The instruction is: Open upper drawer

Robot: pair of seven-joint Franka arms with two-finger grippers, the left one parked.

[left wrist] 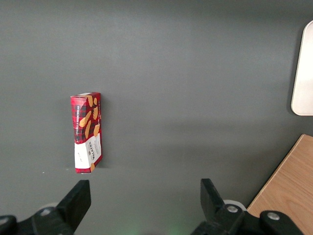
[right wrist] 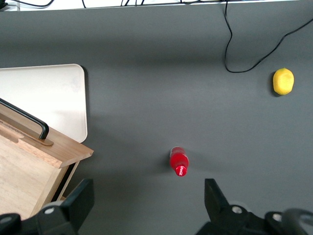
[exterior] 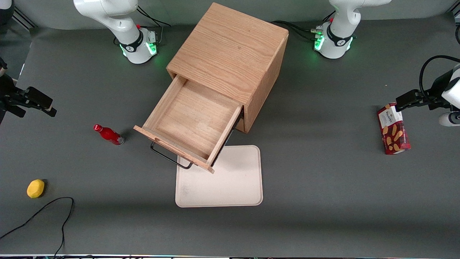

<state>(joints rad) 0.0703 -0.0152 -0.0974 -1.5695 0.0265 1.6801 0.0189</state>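
Observation:
The upper drawer (exterior: 194, 118) stands pulled far out of the oak cabinet (exterior: 230, 57), its light-wood tray open to view with nothing in it. Its thin black wire handle (exterior: 169, 156) faces the front camera and overhangs a cream tray's edge. The right wrist view shows the drawer's front corner (right wrist: 58, 149) and the handle (right wrist: 27, 117). My right gripper (exterior: 39, 104) hovers toward the working arm's end of the table, well apart from the drawer. It is open (right wrist: 147, 193), with only bare mat between its fingers.
A cream tray (exterior: 237, 180) lies flat in front of the cabinet. A red bottle (exterior: 109, 134) lies between my gripper and the drawer. A yellow lemon-like thing (exterior: 35, 188) and a black cable (exterior: 54, 208) lie nearer the front camera. A red biscuit box (exterior: 393, 129) lies toward the parked arm's end.

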